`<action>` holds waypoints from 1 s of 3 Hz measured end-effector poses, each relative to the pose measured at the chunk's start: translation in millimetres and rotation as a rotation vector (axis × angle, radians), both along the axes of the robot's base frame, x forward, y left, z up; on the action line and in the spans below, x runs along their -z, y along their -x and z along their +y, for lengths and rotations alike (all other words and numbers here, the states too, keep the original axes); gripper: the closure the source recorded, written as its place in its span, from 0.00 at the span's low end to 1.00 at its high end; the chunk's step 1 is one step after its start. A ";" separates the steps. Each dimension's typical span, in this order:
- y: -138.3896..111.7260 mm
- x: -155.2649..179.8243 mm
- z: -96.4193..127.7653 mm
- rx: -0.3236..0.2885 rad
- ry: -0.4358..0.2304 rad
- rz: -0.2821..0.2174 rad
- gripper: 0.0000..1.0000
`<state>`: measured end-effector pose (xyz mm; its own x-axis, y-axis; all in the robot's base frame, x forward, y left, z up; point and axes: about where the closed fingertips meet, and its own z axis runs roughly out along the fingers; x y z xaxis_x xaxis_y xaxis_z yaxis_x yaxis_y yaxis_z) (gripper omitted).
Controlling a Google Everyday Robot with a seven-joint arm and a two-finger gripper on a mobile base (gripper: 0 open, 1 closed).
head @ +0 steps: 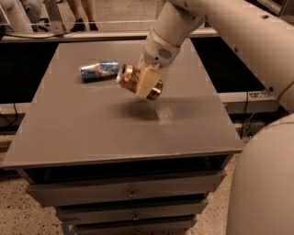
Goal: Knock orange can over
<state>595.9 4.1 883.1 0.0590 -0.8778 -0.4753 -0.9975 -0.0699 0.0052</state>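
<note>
The orange can (127,76) is a copper-orange drink can. It is tilted almost onto its side and held in the air above the middle of the grey table (82,133). My gripper (146,84) reaches down from the upper right and is shut on the can, its cream fingers (148,78) wrapped over the can's body. The can's shadow (138,110) lies on the tabletop just below it, apart from the can.
A blue and silver can (98,71) lies on its side on the table, just left of the held can. The table has drawers (131,193) in its front. People's legs (80,13) stand beyond the far edge. My arm (257,41) fills the right side.
</note>
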 end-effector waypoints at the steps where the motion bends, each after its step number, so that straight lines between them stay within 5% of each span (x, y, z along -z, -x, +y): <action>1: 13.5 15.1 -7.4 -0.063 0.116 0.049 1.00; 2: 23.3 23.1 -5.2 -0.106 0.165 0.067 1.00; 3: 29.2 22.8 0.6 -0.112 0.149 0.054 0.83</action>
